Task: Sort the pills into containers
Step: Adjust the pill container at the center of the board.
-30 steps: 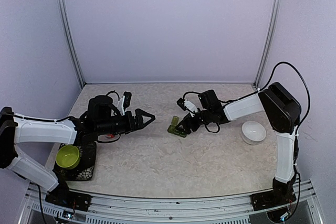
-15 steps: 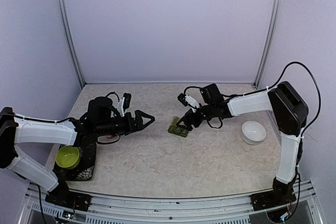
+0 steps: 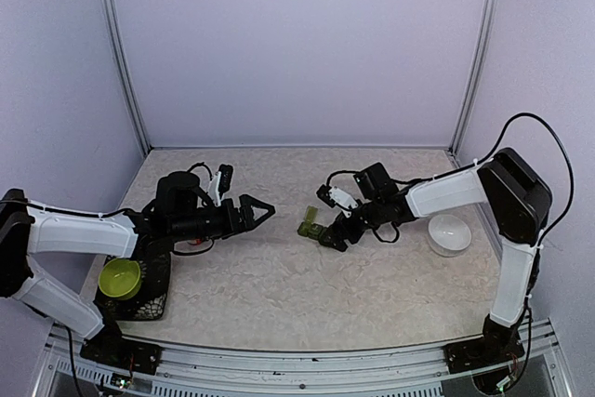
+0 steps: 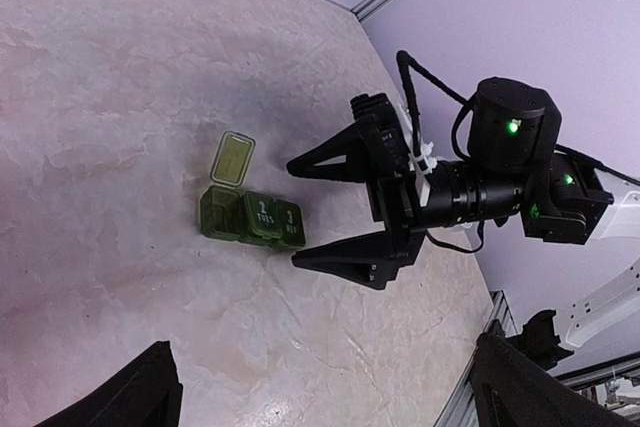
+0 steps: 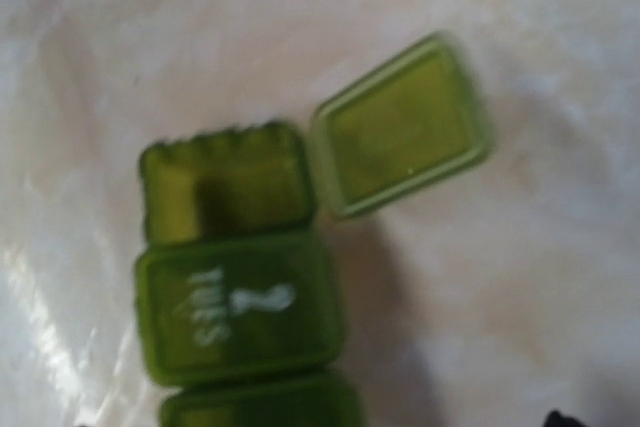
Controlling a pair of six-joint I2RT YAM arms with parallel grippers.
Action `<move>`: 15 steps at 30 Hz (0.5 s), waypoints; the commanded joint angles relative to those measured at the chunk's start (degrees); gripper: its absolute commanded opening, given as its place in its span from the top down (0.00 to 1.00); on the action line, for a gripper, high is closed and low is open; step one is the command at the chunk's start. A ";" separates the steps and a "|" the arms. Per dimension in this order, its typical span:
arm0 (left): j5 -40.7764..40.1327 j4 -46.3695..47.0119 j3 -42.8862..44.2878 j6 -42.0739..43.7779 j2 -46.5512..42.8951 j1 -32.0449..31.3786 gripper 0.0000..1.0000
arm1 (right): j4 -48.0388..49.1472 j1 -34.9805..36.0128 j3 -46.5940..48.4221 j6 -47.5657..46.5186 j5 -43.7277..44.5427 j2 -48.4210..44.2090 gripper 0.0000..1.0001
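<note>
**Asker:** Where is the pill box, and what's in it?

**Me:** The pill box (image 3: 313,228) sits on the table (image 3: 279,295) about midway between my two arms. One end cell (image 5: 225,182) is open, with its lid (image 5: 403,125) flipped out flat beside it. My right wrist view is blurred, but that cell looks empty. I can't find any pills in any view.

**Asker:** So how far along are you?

**Me:** Barely started, I'd say. One cell is open and nothing is sorted as far as I can see. The other two cells are closed, so they need opening and all three need filling.

**Asker:** Any writing?

**Me:** The middle cell (image 5: 238,309) reads "2 TUES". The last cell (image 4: 289,224) shows a "3", and the word under it is too small to read.

**Asker:** And your grippers?

**Me:** My right gripper (image 4: 293,213) has its fingers spread wide and pointing at the "3" end of the box. It is just beside the box, and I can't tell whether it touches. My left gripper (image 3: 263,215) hovers well apart from the box, also spread and holding nothing. The white bowl (image 3: 449,233) is off to my right and the lime-green bowl (image 3: 119,275) is by my left arm.
</note>
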 commanded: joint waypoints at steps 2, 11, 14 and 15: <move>-0.34 1.54 -0.67 0.03 0.33 -0.21 0.01 | -0.56 1.57 -0.96 -0.78 3.15 -0.94 0.01; -0.56 0.68 -0.22 0.18 -0.20 -0.22 0.01 | -1.30 1.68 -0.10 -0.12 10.49 1.46 0.00; -0.75 0.41 -0.17 0.35 -0.29 -0.13 0.01 | -1.81 1.68 0.14 -0.16 14.00 2.21 0.00; -0.77 0.43 -0.15 0.35 -0.29 -0.16 0.01 | -1.91 1.61 0.17 -0.11 14.79 2.27 0.00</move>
